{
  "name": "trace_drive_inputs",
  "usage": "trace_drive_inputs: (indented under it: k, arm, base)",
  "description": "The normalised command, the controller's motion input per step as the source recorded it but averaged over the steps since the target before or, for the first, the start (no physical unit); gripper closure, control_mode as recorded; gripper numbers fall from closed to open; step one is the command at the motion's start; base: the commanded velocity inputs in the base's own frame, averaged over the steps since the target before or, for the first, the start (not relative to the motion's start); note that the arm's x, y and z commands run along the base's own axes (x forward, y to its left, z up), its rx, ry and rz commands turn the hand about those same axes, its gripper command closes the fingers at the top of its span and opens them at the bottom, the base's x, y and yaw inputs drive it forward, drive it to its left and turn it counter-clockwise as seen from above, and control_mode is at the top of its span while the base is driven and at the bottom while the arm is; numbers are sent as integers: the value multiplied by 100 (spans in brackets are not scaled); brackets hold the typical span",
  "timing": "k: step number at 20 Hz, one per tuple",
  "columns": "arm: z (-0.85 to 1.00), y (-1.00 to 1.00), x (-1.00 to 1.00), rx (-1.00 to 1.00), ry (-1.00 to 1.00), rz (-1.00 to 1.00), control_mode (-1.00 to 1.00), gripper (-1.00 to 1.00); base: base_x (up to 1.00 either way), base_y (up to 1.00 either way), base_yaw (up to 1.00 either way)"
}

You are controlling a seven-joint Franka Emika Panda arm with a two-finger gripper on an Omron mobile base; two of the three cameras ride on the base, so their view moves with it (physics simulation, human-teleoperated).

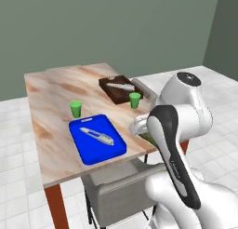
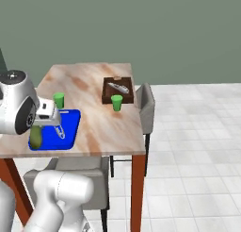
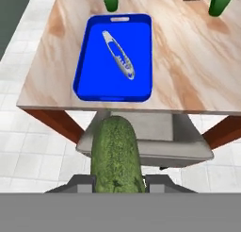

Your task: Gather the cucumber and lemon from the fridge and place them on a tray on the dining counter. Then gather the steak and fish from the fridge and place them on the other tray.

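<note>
My gripper (image 3: 115,183) is shut on the cucumber (image 3: 115,153), a fat, bumpy green one held upright between the fingers. It hangs just off the near edge of the dining counter (image 3: 188,70), above a grey chair (image 3: 155,132). The blue tray (image 3: 94,61) lies just beyond it on the counter. From the right base, the cucumber (image 2: 36,136) and gripper (image 2: 40,126) overlap the blue tray's (image 2: 70,120) near corner. A slim silvery thing (image 3: 119,55) lies in that tray; I cannot tell whether it is the fish. A brown tray (image 1: 122,97) sits farther back. The lemon, steak and fridge are out of view.
Two green cups (image 1: 76,108) (image 1: 135,100) stand on the counter between the trays. A similar silvery thing (image 1: 120,86) lies in the brown tray. One grey chair (image 1: 121,188) is tucked under the near edge and another (image 2: 147,108) stands at the right side.
</note>
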Motion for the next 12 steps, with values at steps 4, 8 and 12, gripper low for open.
trace_drive_inputs:
  k: [4,8,12]
  arm:
    - [-15,83,99,-1,6,0,-100,100]
    - [-41,59,80,-5,1,0,-100,100]
    - [-56,44,62,-6,-1,0,-100,100]
  base:
    - [0,0,0]
    - [0,0,0]
    - [0,0,0]
